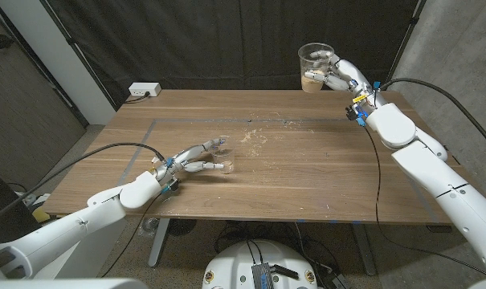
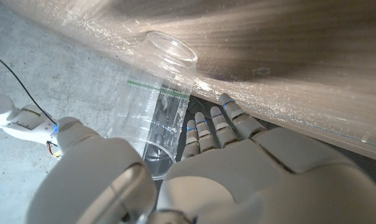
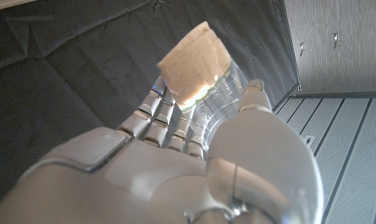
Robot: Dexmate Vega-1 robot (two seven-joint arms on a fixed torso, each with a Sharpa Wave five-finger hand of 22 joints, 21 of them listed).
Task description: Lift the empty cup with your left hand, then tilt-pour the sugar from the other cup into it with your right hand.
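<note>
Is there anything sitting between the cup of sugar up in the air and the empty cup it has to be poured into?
Nothing visible. The right hand holds the sugar cup raised past the table's far edge. The left hand is open around the empty cup low at the table; between them lies bare wood with a few spilled grains.

1. The bench (image 1: 307,172) lies open between the two arms, its middle marked by a scatter of spilled grains (image 1: 255,138)
2. The empty cup (image 1: 221,154) stands on the bench's left part with the left hand (image 1: 196,158) around it, blocking passage there
3. The right hand (image 1: 336,75) holds the sugar cup (image 1: 315,67) aloft over the far right edge, open air beneath
4. A power strip (image 1: 144,91) sits beyond the far left corner
</note>
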